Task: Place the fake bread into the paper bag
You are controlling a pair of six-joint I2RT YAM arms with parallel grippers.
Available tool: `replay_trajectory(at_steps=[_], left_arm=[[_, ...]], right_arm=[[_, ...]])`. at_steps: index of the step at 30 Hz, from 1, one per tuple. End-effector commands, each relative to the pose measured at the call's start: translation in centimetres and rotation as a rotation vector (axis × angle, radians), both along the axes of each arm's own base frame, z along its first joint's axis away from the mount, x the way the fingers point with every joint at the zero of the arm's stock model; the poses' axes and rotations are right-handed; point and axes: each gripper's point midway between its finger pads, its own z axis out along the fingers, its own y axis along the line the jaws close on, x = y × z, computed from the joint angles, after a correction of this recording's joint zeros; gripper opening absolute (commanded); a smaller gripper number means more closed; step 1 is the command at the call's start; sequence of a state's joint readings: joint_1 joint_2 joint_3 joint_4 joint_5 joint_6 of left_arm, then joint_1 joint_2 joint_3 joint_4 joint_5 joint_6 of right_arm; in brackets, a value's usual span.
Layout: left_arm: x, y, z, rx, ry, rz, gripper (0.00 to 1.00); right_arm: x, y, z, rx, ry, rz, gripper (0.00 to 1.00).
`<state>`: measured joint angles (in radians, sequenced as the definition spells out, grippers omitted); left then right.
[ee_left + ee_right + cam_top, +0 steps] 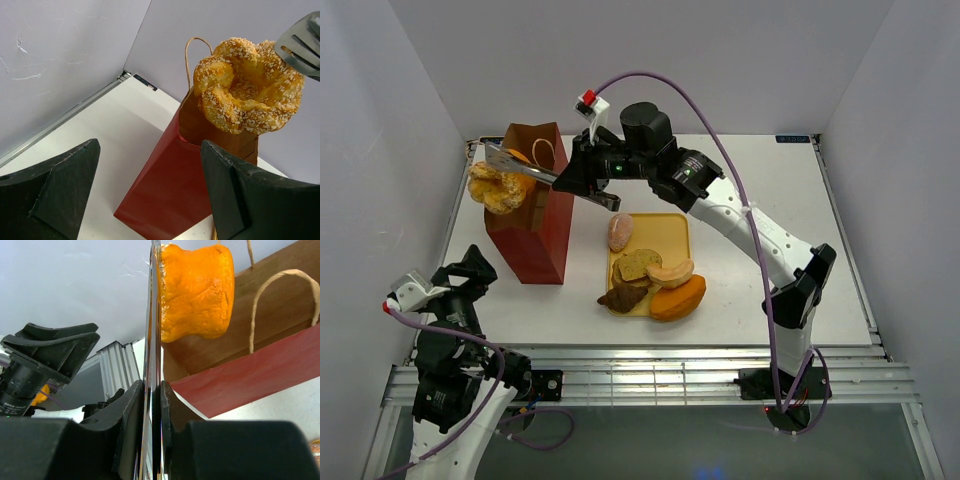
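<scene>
The white table is walled in by pale panels on the left, far and right sides. On its left part stands the tall reddish-brown paper bag, upright, long axis vertical, mouth up, with a cord handle looped above the rim. It stands near the left wall, with bare tabletop in front of it and behind it.

The flat yellow rectangular tray lies just right of the bag, apart from it, long axis running away from the arm bases. The silver metal tongs lie across the bag's mouth, tips pointing toward the left wall. The right gripper is squeezed tight on their arms. The right wrist view shows the two strips edge-on, pressed together between the fingers.

The tongs' tips pinch the golden seeded round bun above the left side of the bag's mouth. Only the left wrist view shows its knotted ring shape, with the hollow facing that camera. I cannot tell whether it touches the rim.

The left gripper hangs near the bag's front, its jaws wide apart and holding nothing.

On the tray lie an orange loaf, a tan roll, a speckled slice, a pink oval roll and a brown croissant.
</scene>
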<state>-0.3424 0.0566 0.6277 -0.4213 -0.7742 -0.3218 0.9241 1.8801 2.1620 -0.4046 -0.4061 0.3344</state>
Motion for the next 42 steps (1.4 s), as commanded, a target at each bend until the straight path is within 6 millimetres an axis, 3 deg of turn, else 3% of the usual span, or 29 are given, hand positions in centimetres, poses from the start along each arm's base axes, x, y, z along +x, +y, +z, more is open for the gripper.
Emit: replay_trajectory(at_steps=[1,11,16,26,34,42], left_arm=[[0.2,-0.3,0.0,0.012,-0.005,-0.017,0.92],[0.3,-0.5,0.1,0.019,-0.010,-0.028,0.92],[0.3,-0.6,0.0,0.024,-0.007,-0.033,0.92],[0.4,-0.7,0.0,0.029,-0.005,-0.040,0.92],[0.5,-0.8,0.0,0.033,-0.002,-0.043,0.92],[0.5,-0.7,0.0,0.037,0.000,-0.039,0.92]], right_arm=[[1.4,0.0,2.1,0.084,-0.050,-0.025,0.08],[2.7,-0.1,-0.6,0.044,-0.008,-0.046,0.08],[3.0,-0.4,-0.6,0.045,0.004,-0.057,0.27],[2.7,-0.3,-0.5,0.045,0.013,-0.043,0.38],[1.3,-1.0,1.8,0.085,0.001,-0.001,0.37],[-1.1,-3.0,3.7,0.114,-0.012,0.038,0.38]])
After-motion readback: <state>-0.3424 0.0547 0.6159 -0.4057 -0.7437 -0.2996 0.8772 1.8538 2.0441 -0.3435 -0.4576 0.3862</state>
